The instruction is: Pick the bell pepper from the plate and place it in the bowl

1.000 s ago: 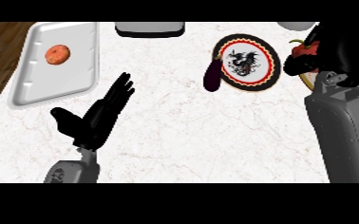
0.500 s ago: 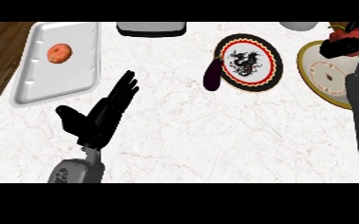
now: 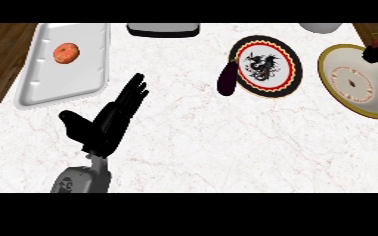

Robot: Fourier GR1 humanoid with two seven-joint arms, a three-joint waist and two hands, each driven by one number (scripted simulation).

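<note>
Marble counter (image 3: 221, 145): at eight o'clock the left hand (image 3: 103, 125) rests open, fingers spread, apparently idle. At three o'clock the right hand (image 3: 371, 54) is a dark sliver over the gold-rimmed plate (image 3: 330, 82); its grasp, and the bell pepper, cannot be made out.

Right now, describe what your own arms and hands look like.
Only one arm shows clearly: the left hand is matte black with slim fingers and a thicker thumb, mounted on a grey forearm bearing a round dark marking near the wrist. At the right edge, a small dark shape may be the right hand.
</note>
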